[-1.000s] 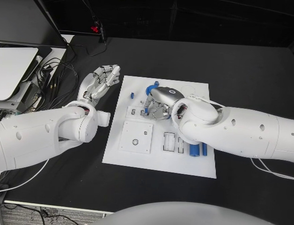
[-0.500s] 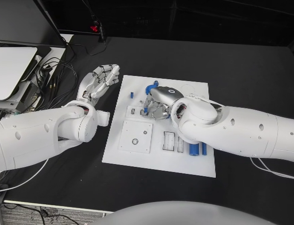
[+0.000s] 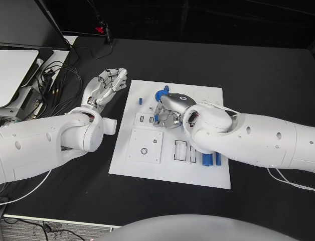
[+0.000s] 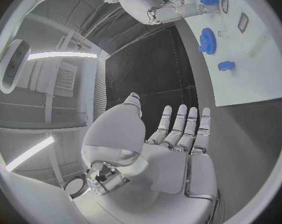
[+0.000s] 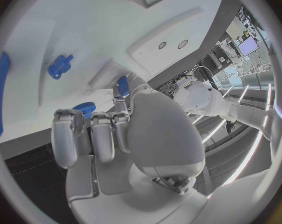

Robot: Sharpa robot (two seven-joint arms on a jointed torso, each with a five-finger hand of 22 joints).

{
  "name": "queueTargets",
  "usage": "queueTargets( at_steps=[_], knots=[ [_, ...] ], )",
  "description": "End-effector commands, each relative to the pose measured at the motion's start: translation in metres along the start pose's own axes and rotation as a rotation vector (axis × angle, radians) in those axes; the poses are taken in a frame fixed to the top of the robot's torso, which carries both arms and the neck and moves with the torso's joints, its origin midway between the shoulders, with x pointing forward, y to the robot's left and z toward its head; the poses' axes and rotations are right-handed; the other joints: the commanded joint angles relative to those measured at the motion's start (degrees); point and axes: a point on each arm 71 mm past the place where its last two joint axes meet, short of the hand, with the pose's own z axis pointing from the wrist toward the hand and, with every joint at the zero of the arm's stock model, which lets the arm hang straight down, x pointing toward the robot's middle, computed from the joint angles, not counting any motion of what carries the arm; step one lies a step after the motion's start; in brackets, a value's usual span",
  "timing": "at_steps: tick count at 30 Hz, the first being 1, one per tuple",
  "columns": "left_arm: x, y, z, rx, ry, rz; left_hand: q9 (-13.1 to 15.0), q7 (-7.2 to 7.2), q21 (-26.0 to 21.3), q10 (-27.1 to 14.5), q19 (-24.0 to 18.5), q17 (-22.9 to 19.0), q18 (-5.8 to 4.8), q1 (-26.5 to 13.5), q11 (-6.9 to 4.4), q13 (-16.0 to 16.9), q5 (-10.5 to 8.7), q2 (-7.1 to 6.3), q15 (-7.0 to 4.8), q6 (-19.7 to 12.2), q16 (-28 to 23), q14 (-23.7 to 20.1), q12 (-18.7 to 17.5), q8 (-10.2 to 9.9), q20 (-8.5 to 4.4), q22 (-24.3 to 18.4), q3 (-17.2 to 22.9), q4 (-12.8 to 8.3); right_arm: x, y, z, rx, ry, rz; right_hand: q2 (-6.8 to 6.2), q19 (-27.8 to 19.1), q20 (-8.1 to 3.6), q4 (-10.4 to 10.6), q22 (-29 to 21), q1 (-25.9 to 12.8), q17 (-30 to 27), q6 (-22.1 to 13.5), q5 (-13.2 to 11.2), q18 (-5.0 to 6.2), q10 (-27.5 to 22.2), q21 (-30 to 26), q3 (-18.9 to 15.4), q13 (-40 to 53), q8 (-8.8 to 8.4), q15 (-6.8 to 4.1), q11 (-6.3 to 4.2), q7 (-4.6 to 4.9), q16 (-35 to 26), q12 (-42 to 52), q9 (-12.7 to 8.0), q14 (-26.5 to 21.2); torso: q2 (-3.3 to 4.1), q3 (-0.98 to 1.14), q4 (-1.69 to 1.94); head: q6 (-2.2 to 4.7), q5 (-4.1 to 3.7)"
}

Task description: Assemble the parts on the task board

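Observation:
The white task board (image 3: pixel 201 175) lies mid-table. My right hand (image 3: pixel 170 107) arches over its far middle with fingers curled down at the small slots. In the right wrist view the thumb tip touches a small blue part (image 5: pixel 122 86) against the board. A blue gear (image 3: pixel 160 94) sits just beyond this hand, also visible as the gear (image 5: pixel 86 108) and the gear (image 4: pixel 207 37). A small blue peg (image 3: pixel 141 101) lies to the gear's left. Two blue bars (image 3: pixel 209 160) lie at the near right. My left hand (image 3: pixel 107 85) hovers off the board's left edge, fingers straight and apart, holding nothing.
A square white block with holes (image 3: pixel 145 145) and narrow rectangular slots (image 3: pixel 180 150) occupy the board's near half. Cables (image 3: pixel 60 75) and a white device (image 3: pixel 9 75) sit on the table at far left. Black table surface (image 3: pixel 273 80) stretches to the right of the board.
My right hand has stayed practically in place over the board, keeping its fingers curled over the slots. The left hand has stayed in place.

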Motion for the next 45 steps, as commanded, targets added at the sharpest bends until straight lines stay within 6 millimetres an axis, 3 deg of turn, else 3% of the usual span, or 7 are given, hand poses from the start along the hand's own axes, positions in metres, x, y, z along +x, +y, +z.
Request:
queueTargets(
  at_steps=[1, 18, 31, 35, 38, 42, 45],
  knots=[
    [0.001, -0.018, -0.002, 0.239, 0.008, -0.001, -0.06, 9.17, 0.25, 0.54, -0.45, 0.05, 0.24, 0.68, -0.03, -0.02, 0.30, 0.03, 0.21, 0.45, 0.19, 0.15, 0.23, 0.27, -0.01, 0.07, -0.41, 0.01, 0.002, -0.001, 0.000, 0.011, 0.029, -0.021, -0.67, 3.54, 0.63, 0.06, 12.70, -0.32, 15.10, -1.20, 0.76, 0.56, 5.96, -0.47, -0.93, 15.08, -0.44, 0.60, 0.60, 0.31, 0.14, 0.15, -0.02, 5.96, 0.00, -0.02, 0.02, -0.05, -0.03],
    [0.001, -0.017, -0.002, 0.238, 0.009, -0.002, -0.06, 9.17, 0.25, 0.54, -0.45, 0.05, 0.24, 0.68, -0.03, -0.02, 0.30, 0.03, 0.21, 0.45, 0.19, 0.15, 0.23, 0.27, -0.01, 0.07, -0.41, 0.01, 0.002, 0.000, 0.000, -0.002, 0.021, -0.024, -2.30, 3.16, 1.43, 1.35, 12.36, -1.90, 15.10, -3.80, 1.36, 0.73, 5.96, -0.95, -5.42, 15.08, -0.34, 1.28, 1.36, 1.10, 0.14, 0.15, 0.04, 5.96, 0.02, -0.01, 0.01, -0.25, -0.15],
    [0.002, -0.017, -0.001, 0.235, 0.020, -0.012, -0.27, 9.18, 0.40, 0.38, -0.41, 0.03, 0.26, 0.86, -0.01, -0.06, 0.43, 0.00, 0.21, 0.20, 0.19, 0.12, 0.20, 0.20, -0.01, 0.12, -0.89, 0.05, -0.011, 0.004, -0.003, -0.085, -0.151, 0.016, -6.22, 2.74, 2.22, 1.81, 12.01, -7.53, 15.10, -8.95, -4.97, 0.91, 5.96, -1.48, -8.78, 15.08, -0.49, 2.15, 2.32, 2.24, 0.14, 0.15, -0.11, 5.96, -0.03, 0.03, -0.03, -0.32, -0.03],
    [-0.002, -0.017, -0.003, 0.229, 0.023, -0.005, -0.38, 9.19, 1.39, 0.20, 0.76, 0.03, 0.35, 1.08, 0.00, -0.08, 0.54, -0.06, 0.20, -0.04, 0.20, 0.16, 0.14, 0.15, -0.02, 0.66, -1.16, 0.01, -0.023, 0.004, -0.012, -0.166, -0.289, 0.079, -6.22, 2.84, 2.40, 1.80, 12.11, -8.03, 15.10, -9.68, -5.03, 0.87, 5.96, -1.37, -8.47, 15.08, -0.45, 2.35, 2.50, 2.44, 0.14, 0.15, -0.09, 5.96, -0.07, 0.11, -0.09, -0.22, -0.11],
    [-0.005, -0.019, -0.005, 0.230, 0.037, 0.018, -0.50, 9.13, 6.65, 1.64, 7.55, 0.14, 1.16, 1.58, -0.23, 0.06, 0.60, 0.14, -0.24, -0.39, 1.07, 2.23, 1.02, 0.37, -0.08, 3.40, -2.03, 0.05, -0.033, -0.001, -0.023, -0.230, -0.376, 0.127, -5.62, 2.89, 2.60, 1.78, 12.15, -8.89, 15.10, -9.79, -4.16, 0.86, 5.96, -1.33, -7.67, 15.08, -0.21, 2.51, 2.59, 2.50, 0.14, 0.15, 0.04, 5.96, -0.13, 0.06, 0.00, -0.08, -0.22],
    [-0.012, -0.027, -0.003, 0.231, 0.078, 0.071, -0.55, 8.68, 11.58, 8.26, 14.21, 1.34, 3.42, 1.80, -1.34, 1.04, 0.57, 0.56, -2.25, -1.38, 4.83, 11.60, 4.53, 0.71, -0.34, 5.41, -3.60, 0.06, -0.054, -0.014, -0.034, -0.266, -0.434, 0.220, -2.67, 2.83, 2.64, 1.64, 12.10, -8.82, 15.10, -8.14, -1.55, 0.90, 5.96, -1.41, -5.85, 15.08, 0.65, 2.38, 2.29, 2.05, 0.14, 0.15, 0.48, 5.96, -0.19, 0.00, -0.05, 0.04, -0.05],
    [-0.015, -0.034, 0.000, 0.221, 0.109, 0.107, -0.48, 6.36, 14.45, 12.77, 17.20, 2.31, 4.72, 1.40, -2.66, 2.10, 0.45, 0.59, -3.77, -4.28, 6.56, 16.68, 6.73, 0.71, -0.51, 6.65, -4.98, 0.06, -0.065, -0.026, -0.039, -0.235, -0.438, 0.318, -1.92, 2.90, 2.40, 1.60, 12.18, -8.76, 15.10, -6.78, -0.70, 0.88, 5.96, -1.34, -5.49, 15.08, 1.19, 2.02, 1.80, 1.47, 0.14, 0.15, 0.76, 5.96, -0.32, 0.09, -0.16, 0.01, 0.18]
  ],
)
